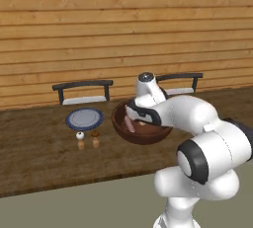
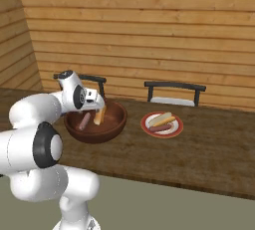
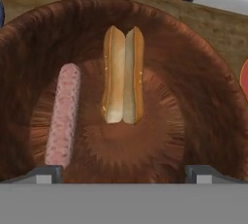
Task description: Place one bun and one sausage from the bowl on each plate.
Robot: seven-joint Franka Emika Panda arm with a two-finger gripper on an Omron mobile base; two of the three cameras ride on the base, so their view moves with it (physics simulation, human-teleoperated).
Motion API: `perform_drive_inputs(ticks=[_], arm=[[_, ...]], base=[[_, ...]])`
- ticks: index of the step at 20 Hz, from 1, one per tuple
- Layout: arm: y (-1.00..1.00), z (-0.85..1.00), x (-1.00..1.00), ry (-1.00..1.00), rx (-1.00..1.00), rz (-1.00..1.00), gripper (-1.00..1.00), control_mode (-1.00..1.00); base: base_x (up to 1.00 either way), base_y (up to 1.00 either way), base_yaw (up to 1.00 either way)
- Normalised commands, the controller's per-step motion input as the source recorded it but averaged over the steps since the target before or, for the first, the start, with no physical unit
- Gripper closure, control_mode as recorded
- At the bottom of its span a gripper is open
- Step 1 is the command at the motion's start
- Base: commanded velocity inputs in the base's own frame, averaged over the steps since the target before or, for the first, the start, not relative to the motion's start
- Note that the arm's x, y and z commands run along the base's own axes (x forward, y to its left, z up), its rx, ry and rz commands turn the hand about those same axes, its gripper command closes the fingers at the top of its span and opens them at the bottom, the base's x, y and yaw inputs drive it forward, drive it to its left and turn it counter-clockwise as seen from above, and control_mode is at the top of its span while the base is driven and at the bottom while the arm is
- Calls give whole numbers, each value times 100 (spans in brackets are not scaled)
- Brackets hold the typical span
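Note:
The dark reddish-brown bowl point(image 3: 198, 97) lies right under my gripper point(image 3: 123, 173), whose fingertips point(image 3: 48, 173) stand wide apart and hold nothing. Inside it a split bun point(image 3: 123, 75) lies in the middle and a pink sausage point(image 3: 63, 116) to its left. From the right base view the bowl point(image 2: 117, 119) holds the same bun point(image 2: 99, 116) and sausage point(image 2: 84, 121). The white plate with a red rim point(image 2: 175, 130) carries one bun point(image 2: 160, 118) and one sausage point(image 2: 159, 127). Left of the bowl point(image 1: 148, 135), the grey plate with a blue rim point(image 1: 84, 118) is bare.
Two small shakers point(image 1: 80, 140) stand in front of the blue-rimmed plate. Two dark chairs point(image 1: 83, 91) point(image 2: 174, 92) sit behind the wooden table, against a plank wall. The table's front edge point(image 2: 164, 184) runs close to my base.

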Motion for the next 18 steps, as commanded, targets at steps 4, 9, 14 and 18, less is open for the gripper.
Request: perform_drive_inputs(ticks=[4,9,14,18], arm=[[2,-47,9,-6,0,0,-100,-100],[0,-22,33,-4,0,-1,-100,-100],[0,-15,36,0,0,-1,-100,-100],[0,-17,31,0,0,0,-100,-100]], base=[[0,0,0],[0,0,0],[0,0,0],[0,0,0]])
